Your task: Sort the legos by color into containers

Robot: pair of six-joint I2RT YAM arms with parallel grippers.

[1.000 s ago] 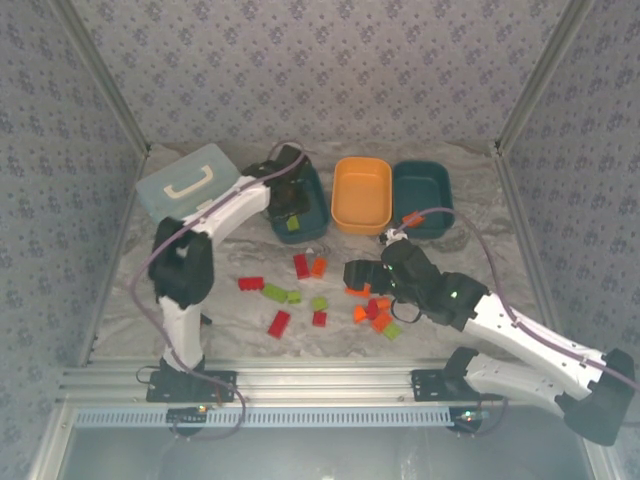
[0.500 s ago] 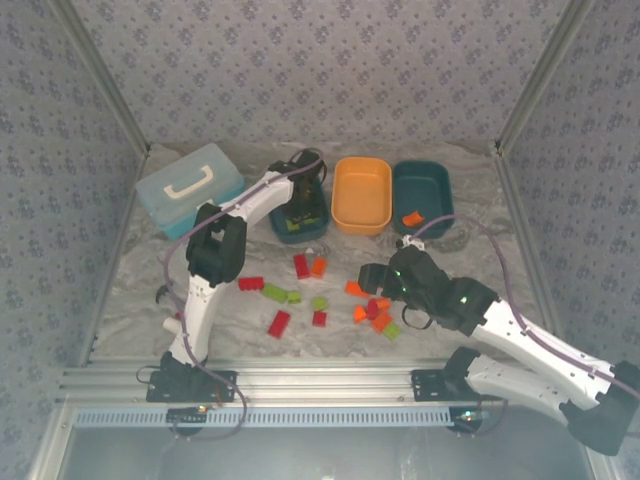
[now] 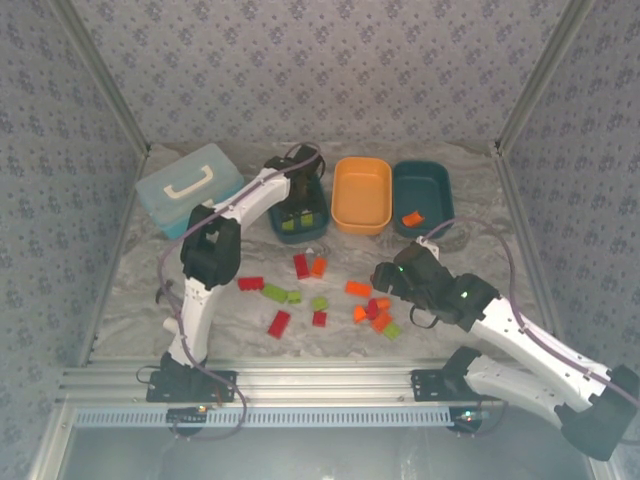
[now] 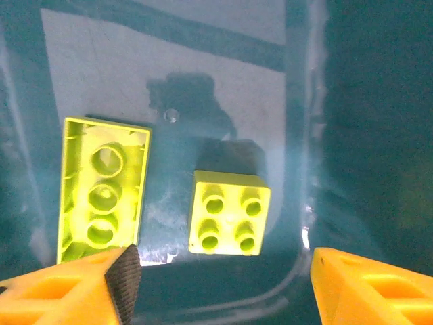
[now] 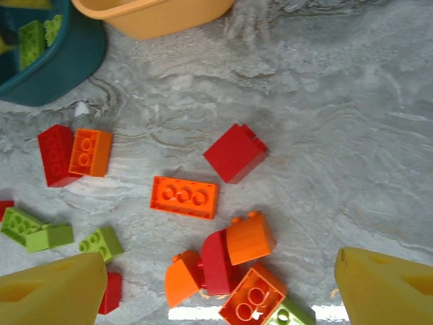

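Legos (image 3: 301, 266), top view. I see red, orange and lime bricks strewn over the middle of the table (image 3: 230, 320), towards its front edge. Three tubs stand near the back edge: left teal tub (image 3: 320, 215), orange tub (image 3: 361, 195), and right teal tub (image 3: 425, 185) holding one orange brick (image 3: 411, 218). The left gripper (image 3: 293, 200) hangs over the left teal tub, the right gripper (image 3: 383, 278) over the right-hand cluster. A light blue case (image 3: 188, 185) sits at the back left corner, well apart from the bricks.

Left wrist view. Jaws wide, nothing between them. A long lime brick (image 4: 103, 191), studs down, and a square lime brick (image 4: 229, 222) lie on the tub floor.

Right wrist view. Jaws wide and empty above the table. I judge the bricks light, rigid and slick, best pinched across their flat sides. The flat orange plate (image 5: 184, 197) and red block (image 5: 235, 153) stand free. The pile (image 5: 230, 264) nearer the front edge is touching, so its neighbours crowd a finger's way in.
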